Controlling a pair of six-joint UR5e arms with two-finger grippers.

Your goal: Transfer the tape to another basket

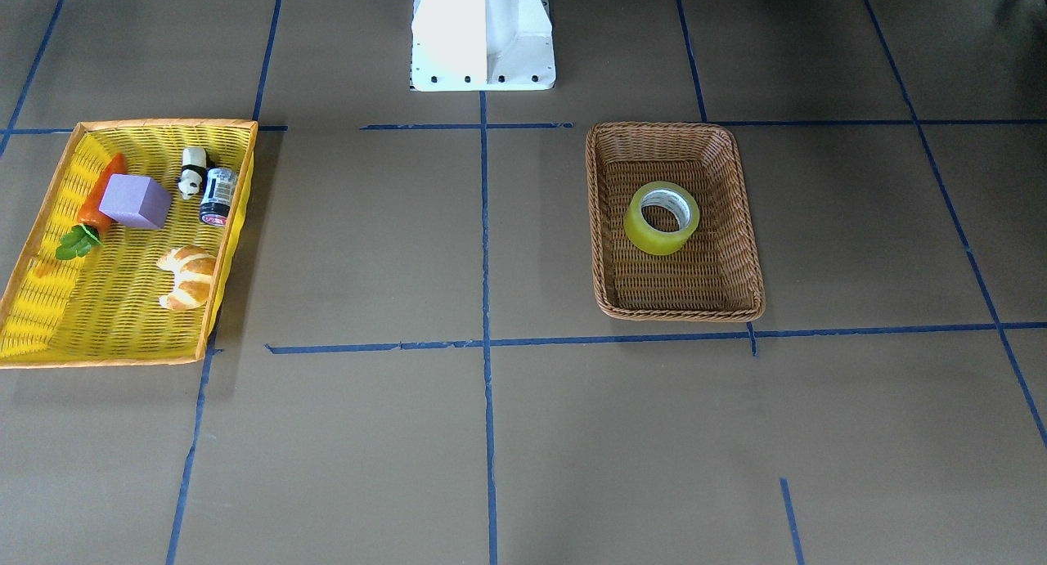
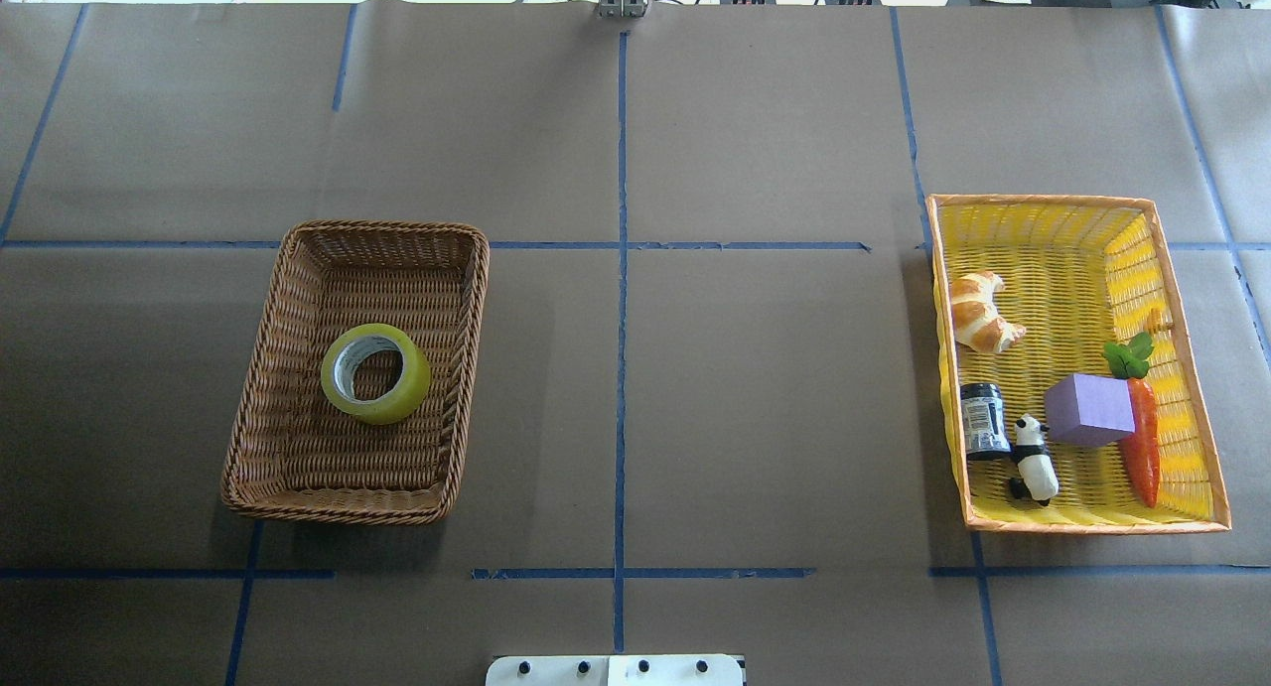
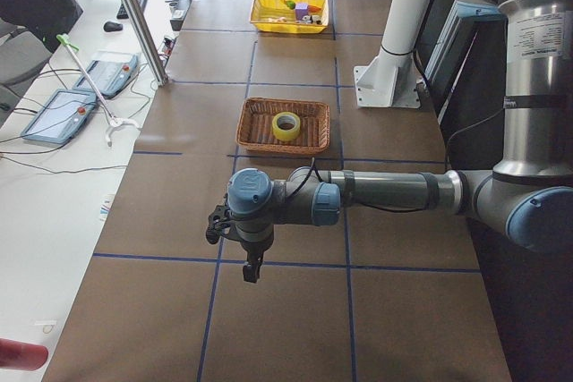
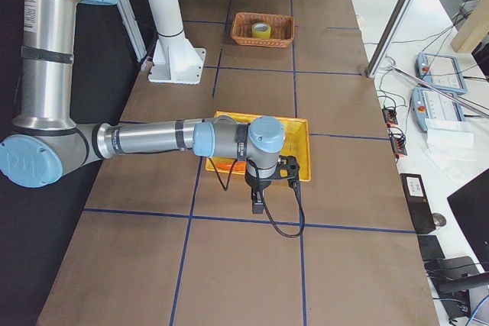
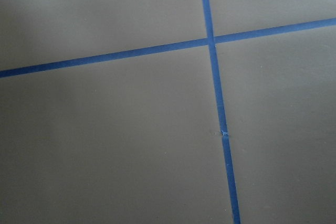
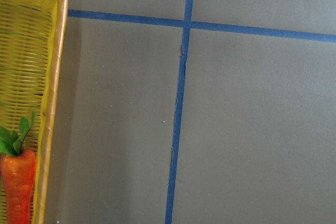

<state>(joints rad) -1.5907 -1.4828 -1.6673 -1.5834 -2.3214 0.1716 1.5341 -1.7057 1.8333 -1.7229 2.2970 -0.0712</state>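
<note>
Left tool hangs over the counter, and so does the right tool — whether either stands wide or narrow I cannot tell. The tape lies flat and alone in the basket, well beyond the left tool. To lift it well, I'd drop one finger into the core and pinch the roll's wall, clear of the wicker. Just beside the right tool, the yellow basket holds a croissant, carrot, purple block, panda and dark can.

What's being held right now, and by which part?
Nothing: the tape lies in the brown basket, far from the left gripper and right gripper.
</note>
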